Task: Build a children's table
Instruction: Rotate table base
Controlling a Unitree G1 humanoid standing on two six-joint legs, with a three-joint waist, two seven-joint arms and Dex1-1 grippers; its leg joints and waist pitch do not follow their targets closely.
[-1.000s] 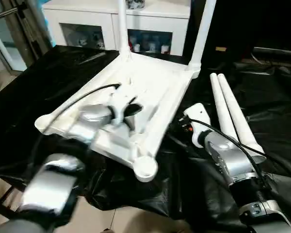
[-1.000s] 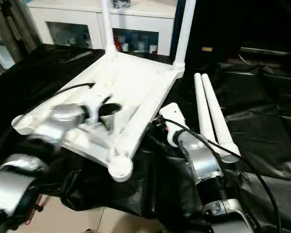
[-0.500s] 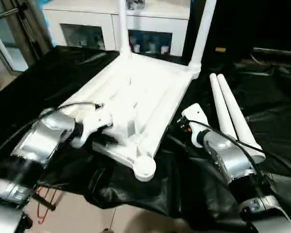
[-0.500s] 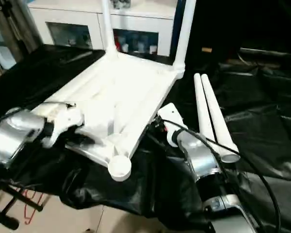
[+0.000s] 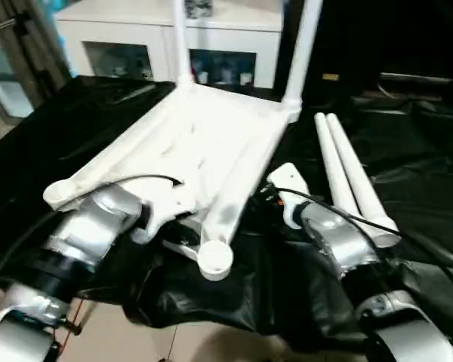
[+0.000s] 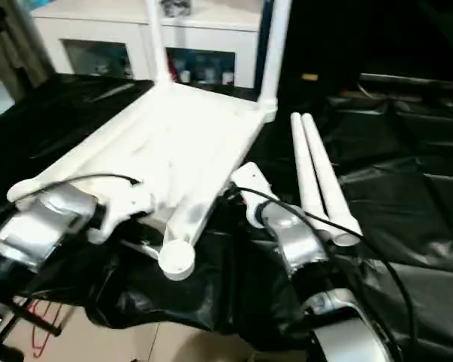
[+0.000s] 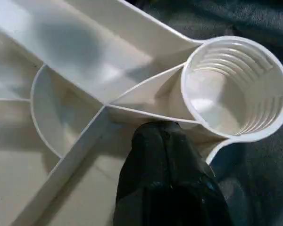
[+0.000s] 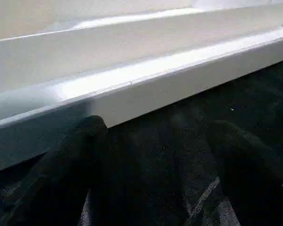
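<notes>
White plastic ribbed tabletop (image 5: pixel 204 139) upside down on black-covered desk (image 5: pixel 408 151) | looks light, stiff, slippery; grab by rim | left claw (image 7: pixel 167 141) shut beside empty round corner socket (image 7: pixel 236 89) | right claw (image 8: pixel 151 150) open by edge | two loose white tube legs (image 5: pixel 351 177) nearby

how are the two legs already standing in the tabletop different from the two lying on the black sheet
The two fitted legs stand upright in the tabletop's far corner sockets; the two loose legs lie flat on the black sheet. The fitted legs stand apart, one at each far corner; the loose legs lie side by side, close together. The fitted legs run out of the top of the head views; the loose legs show whole. All four are white tapered tubes.
</notes>
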